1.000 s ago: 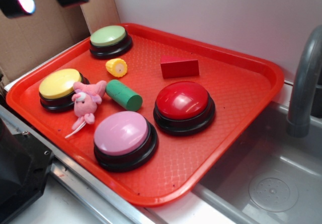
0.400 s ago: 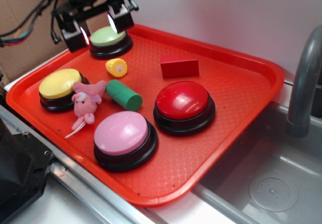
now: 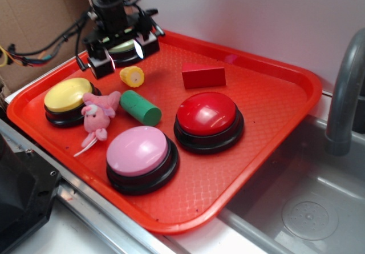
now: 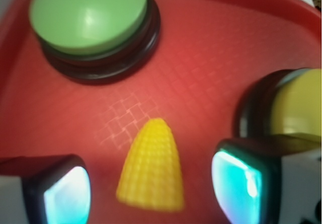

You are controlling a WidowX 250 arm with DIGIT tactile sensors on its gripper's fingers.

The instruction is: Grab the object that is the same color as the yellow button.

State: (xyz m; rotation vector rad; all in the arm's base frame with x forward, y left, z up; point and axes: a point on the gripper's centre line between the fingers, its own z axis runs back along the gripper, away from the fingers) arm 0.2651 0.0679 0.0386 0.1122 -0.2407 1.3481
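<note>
Broadly, a red tray (image 3: 274, 88) takes most of the exterior view, with a metal sink (image 3: 308, 208) and a grey faucet (image 3: 345, 94) at its right side. On the tray stand four round buttons with black bases: the pink button (image 3: 138, 151) nearest the camera, the red button (image 3: 207, 114) beside it, the yellow button (image 3: 67, 94) at the left edge, and the green button (image 4: 88, 15) at the far corner, partly hidden behind the arm. Next in size is the gripper (image 3: 122, 53), hanging low with its jaws spread apart and holding nothing. Smaller things follow: a red wedge block (image 3: 203, 75), a green cylinder (image 3: 140, 108) and a pink plush toy (image 3: 96, 114) touching the yellow button. The corn cob (image 3: 132, 76) lies just in front of the gripper; in the wrist view it (image 4: 152, 166) sits between the two fingers, touching neither.
</note>
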